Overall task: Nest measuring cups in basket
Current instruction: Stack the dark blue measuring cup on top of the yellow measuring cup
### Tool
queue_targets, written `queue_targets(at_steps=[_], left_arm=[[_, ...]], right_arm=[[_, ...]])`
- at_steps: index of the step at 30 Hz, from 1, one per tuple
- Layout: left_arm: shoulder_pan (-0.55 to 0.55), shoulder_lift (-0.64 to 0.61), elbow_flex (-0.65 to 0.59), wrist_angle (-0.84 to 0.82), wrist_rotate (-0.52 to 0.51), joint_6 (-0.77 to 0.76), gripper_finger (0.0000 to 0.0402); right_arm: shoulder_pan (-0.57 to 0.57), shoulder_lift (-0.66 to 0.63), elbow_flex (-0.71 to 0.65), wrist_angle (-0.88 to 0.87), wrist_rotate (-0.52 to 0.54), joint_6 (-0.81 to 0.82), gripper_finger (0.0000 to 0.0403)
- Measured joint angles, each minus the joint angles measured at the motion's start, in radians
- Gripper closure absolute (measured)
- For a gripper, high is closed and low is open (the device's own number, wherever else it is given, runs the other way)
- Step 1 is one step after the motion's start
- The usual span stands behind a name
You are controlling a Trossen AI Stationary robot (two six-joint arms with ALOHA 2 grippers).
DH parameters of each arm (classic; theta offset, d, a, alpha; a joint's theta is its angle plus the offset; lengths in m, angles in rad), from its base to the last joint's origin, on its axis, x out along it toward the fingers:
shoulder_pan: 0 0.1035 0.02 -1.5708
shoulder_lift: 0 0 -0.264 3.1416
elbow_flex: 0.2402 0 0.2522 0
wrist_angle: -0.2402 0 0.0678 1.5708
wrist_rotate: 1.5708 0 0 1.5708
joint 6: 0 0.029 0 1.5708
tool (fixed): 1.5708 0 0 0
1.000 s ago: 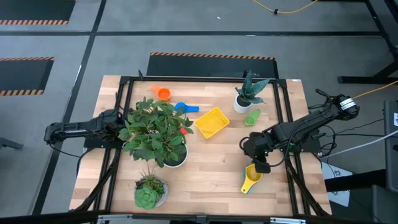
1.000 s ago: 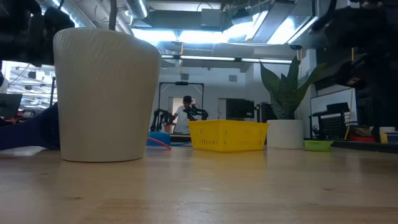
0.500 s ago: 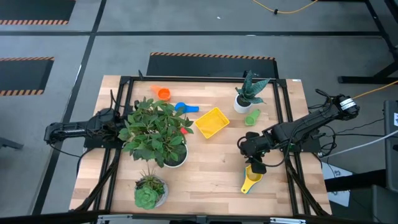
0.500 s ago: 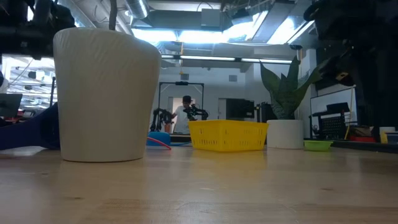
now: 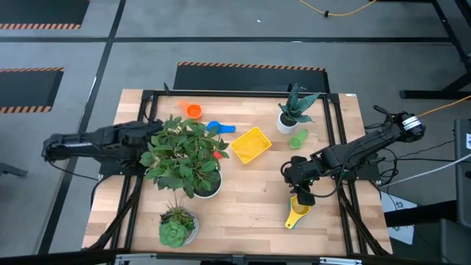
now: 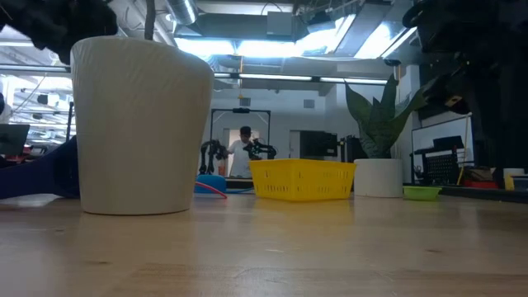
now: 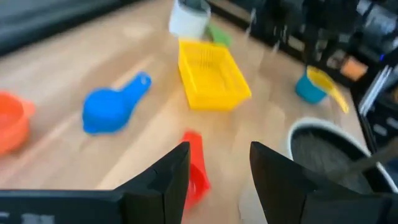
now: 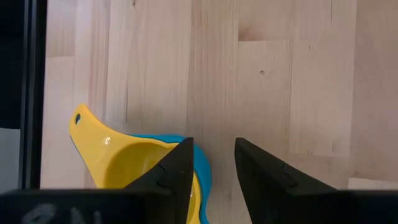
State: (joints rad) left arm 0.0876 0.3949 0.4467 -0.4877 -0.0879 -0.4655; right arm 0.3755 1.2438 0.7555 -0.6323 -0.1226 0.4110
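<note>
From above, left pincer (image 5: 151,135) now turned but still beside the big plant (image 5: 184,154), while right pincer (image 5: 303,193) unmoved over the yellow cup (image 5: 297,213); basket (image 5: 250,144) mid-worktop, empty, orange cup (image 5: 193,111), blue cup (image 5: 218,127) and green cup (image 5: 298,138) loose around it. At worktop level, basket, white pots and green cup plain, nothing nested. Through the wrists, left fingers (image 7: 158,183) spread and empty, facing blue cup (image 7: 112,109) and basket (image 7: 211,74); right fingers (image 8: 177,171) parted, yellow cup (image 8: 134,165) nested in light-blue beside them, grip not clear, so likely no progress.
</note>
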Motion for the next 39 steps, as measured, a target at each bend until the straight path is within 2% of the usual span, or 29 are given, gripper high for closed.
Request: queue_targets(at_steps=[4,10,17,20,33,39], left_arm=[[-0.041,0.119,0.106,-0.115,-0.003,-0.056,0.0241],[-0.098,0.282,0.232,-0.309,0.011,-0.261,0.0241],[-0.167,0.434,0.266,-0.434,0.201,-0.595,0.0241],[-0.203,0.492,0.266,-0.457,0.237,-0.682,0.0241],[-0.321,0.67,0.266,-0.455,0.224,-0.732,0.0241],[-0.36,0.731,0.266,-0.454,0.182,-0.74,0.0241]], right_arm=[[0.0,0.0,0.0,0.0,0.0,0.0,0.0281],[0.0,0.0,0.0,0.0,0.0,0.0,0.0281],[0.0,0.0,0.0,0.0,-0.001,0.003,0.0281],[0.0,0.0,0.0,0.0,-0.001,0.002,0.0281],[0.0,0.0,0.0,0.0,-0.001,0.0,0.0281],[0.0,0.0,0.0,0.0,-0.001,0.0,0.0281]])
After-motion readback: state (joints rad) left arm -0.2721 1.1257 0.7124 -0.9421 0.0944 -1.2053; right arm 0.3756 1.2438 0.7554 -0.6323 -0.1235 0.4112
